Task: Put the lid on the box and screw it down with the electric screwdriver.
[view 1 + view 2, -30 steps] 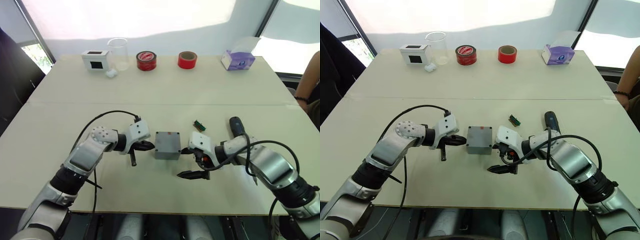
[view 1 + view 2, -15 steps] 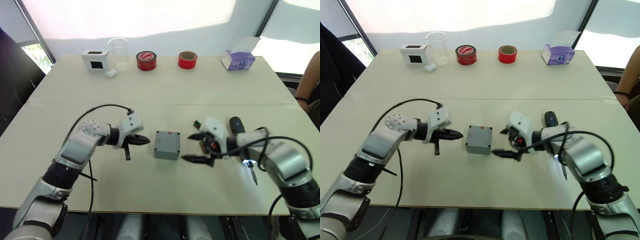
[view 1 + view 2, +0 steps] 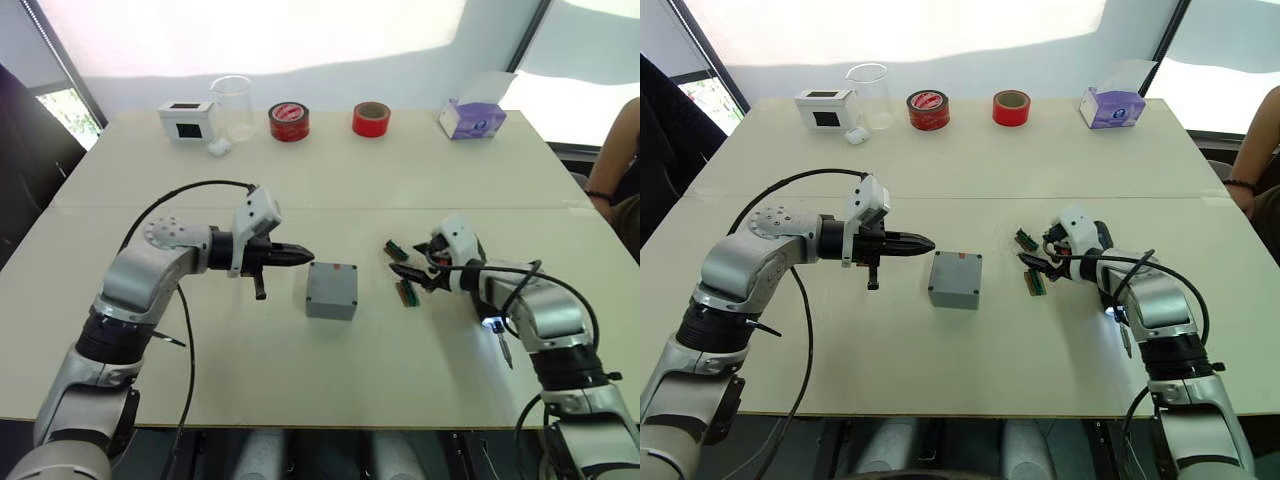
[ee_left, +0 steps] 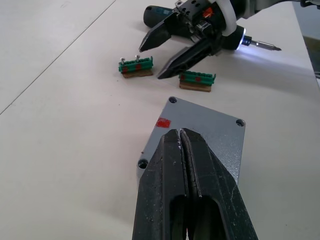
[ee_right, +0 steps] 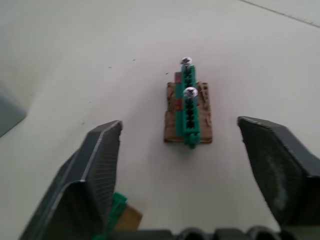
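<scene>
The grey box [image 3: 332,290] stands mid-table with the lid [image 4: 202,132] lying flat on it, corner screw holes and a small red mark showing on top. My left gripper [image 3: 300,255] is shut and empty, hovering just left of and above the box, its tips pointing at it. To the right of the box my right gripper [image 3: 408,268] is open near two small green terminal blocks [image 3: 397,248] [image 3: 405,292], one of which lies ahead between its fingers [image 5: 189,107]. The electric screwdriver [image 4: 152,12] lies on the table under my right forearm, its tip light [image 3: 487,322] on.
Along the far edge stand a white box with a black window [image 3: 188,120], a clear beaker [image 3: 232,105], two red tape rolls [image 3: 288,121] [image 3: 371,118] and a purple tissue box [image 3: 473,118]. A person's arm [image 3: 620,170] shows at the right edge.
My right gripper has drawn back from the box's right side to the green blocks. My left gripper left the box's left side, rose, and now points at it from the left.
</scene>
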